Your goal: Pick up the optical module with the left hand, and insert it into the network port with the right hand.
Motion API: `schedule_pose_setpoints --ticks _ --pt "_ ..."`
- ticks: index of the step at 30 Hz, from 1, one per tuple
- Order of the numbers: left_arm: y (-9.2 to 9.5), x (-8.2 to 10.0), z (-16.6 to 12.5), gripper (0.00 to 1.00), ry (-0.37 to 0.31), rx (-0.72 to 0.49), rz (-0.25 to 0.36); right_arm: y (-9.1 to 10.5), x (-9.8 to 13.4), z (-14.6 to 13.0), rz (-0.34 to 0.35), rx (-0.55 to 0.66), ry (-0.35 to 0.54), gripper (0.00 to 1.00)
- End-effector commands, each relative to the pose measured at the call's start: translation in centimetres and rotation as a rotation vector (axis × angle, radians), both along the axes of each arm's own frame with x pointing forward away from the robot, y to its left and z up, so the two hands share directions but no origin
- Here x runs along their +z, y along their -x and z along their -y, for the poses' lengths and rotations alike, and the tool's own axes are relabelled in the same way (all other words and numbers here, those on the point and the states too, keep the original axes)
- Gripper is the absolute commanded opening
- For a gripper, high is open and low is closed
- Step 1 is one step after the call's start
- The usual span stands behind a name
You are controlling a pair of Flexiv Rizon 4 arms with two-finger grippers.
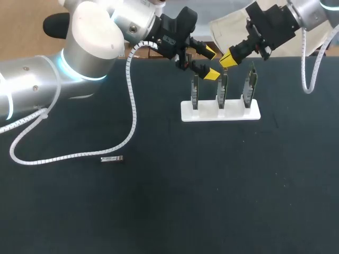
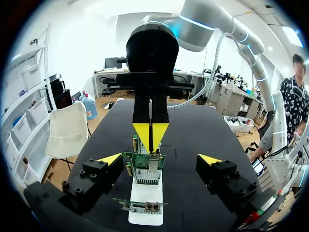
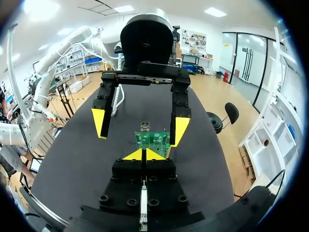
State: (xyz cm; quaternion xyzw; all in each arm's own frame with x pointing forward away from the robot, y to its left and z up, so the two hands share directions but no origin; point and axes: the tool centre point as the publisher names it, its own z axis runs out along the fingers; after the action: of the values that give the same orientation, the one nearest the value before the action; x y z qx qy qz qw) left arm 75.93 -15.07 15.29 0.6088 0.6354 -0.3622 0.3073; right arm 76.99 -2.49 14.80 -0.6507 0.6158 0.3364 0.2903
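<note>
In the head view, the optical module (image 1: 112,159), a slim silver-and-dark bar, lies flat on the black table (image 1: 212,201). It sits just beside the white cable (image 1: 79,156), well apart from the white stand (image 1: 220,112) holding three upright green boards (image 1: 222,90). Above the stand, the left gripper (image 1: 211,62) has its fingers spread, and the right gripper (image 1: 228,58) has its tips pressed together.

In the left wrist view, the spread tips flank the green boards.

In the right wrist view, the closed tips point at one board.

- Table (image 1: 222,201): matte black top that fills nearly all of the head view.
- Surface: flat and evenly dark, with faint pale specks.
- Far edge: straight, across the upper part of the head view.
- Light: even and overhead, casting only soft, weak shadows.
</note>
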Motion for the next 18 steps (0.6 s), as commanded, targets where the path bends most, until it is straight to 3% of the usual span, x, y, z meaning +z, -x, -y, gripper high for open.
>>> schedule_pose_setpoints --ticks 1,18 --pt "0.09 -0.04 0.01 1.0 0.0 0.003 0.002 -0.18 -0.25 -0.07 -0.004 0.004 0.0 0.0" --pt "0.09 -0.04 0.01 1.0 0.0 0.003 0.002 -0.09 -0.78 -0.21 -0.006 0.005 0.001 0.0"
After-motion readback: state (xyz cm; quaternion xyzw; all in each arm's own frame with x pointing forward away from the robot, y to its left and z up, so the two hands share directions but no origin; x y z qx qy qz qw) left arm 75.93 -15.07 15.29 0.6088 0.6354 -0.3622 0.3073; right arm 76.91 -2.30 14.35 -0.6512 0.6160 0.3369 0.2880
